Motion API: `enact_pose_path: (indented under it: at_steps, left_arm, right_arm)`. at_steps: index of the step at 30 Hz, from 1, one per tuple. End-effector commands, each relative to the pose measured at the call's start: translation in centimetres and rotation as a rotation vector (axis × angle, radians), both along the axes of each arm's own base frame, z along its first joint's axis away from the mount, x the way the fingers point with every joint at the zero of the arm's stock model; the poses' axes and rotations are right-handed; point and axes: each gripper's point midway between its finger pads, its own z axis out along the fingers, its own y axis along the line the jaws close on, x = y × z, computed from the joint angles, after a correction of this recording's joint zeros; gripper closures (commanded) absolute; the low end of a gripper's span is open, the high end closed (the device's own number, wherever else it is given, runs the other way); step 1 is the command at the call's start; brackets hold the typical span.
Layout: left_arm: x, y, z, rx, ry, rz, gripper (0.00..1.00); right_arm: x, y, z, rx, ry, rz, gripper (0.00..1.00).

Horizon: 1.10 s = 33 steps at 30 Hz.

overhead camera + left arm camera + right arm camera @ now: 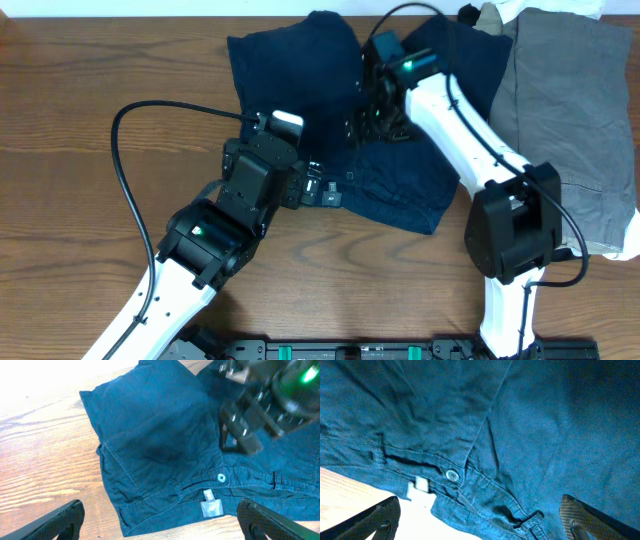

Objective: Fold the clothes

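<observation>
A large dark navy garment [400, 150] lies spread on the wooden table, its waistband towards the front. In the left wrist view the garment [150, 435] shows a small pale tag [211, 507] and a button [221, 477] at the waistband. My left gripper [320, 190] is open and empty high above the garment, jaws wide [157, 527]. My right gripper [367, 118] hovers low over the middle of the garment, open and empty [480, 520]. The right wrist view shows the navy garment [530, 420], button [452, 475] and tag [420, 485].
A grey garment [570, 110] lies folded at the right of the table, with white fabric [560, 8] at the top right and at the right edge [630, 235]. A dark item [468, 13] sits at the back. Bare wood table [90, 70] on the left.
</observation>
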Motion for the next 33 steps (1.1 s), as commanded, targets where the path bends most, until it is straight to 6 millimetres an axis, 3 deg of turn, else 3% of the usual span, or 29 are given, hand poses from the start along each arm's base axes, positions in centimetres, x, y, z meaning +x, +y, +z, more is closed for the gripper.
enact_pose_path:
  at_steps: [1,8,12,17,24,33]
  left_arm:
    - [0.2,-0.1,1.0,-0.003,-0.021,0.0,0.02]
    - [0.2,-0.1,1.0,-0.003,-0.021,0.0,0.02]
    - [0.1,0.0,0.9,-0.001,-0.018,0.0,0.02]
    - [0.1,0.0,0.8,0.001,-0.015,0.0,0.02]
    - [0.0,0.1,0.7,0.005,-0.009,0.0,0.02]
    - [0.0,0.1,0.7,0.007,-0.007,0.002,0.02]
  right_arm:
    - [-0.8,0.7,-1.2,-0.023,-0.015,0.01,0.05]
    - [-0.4,2.0,-5.2,-0.088,-0.14,0.006,0.26]
    - [-1.0,2.0,-6.6,-0.17,-0.194,0.033,0.3]
    - [-1.9,1.8,-6.7,-0.218,-0.182,0.055,0.31]
    - [-5.1,-0.4,-8.3,-0.294,-0.064,0.075,0.3]
    - [-11.2,-2.5,-10.2,-0.347,0.155,0.118,0.23]
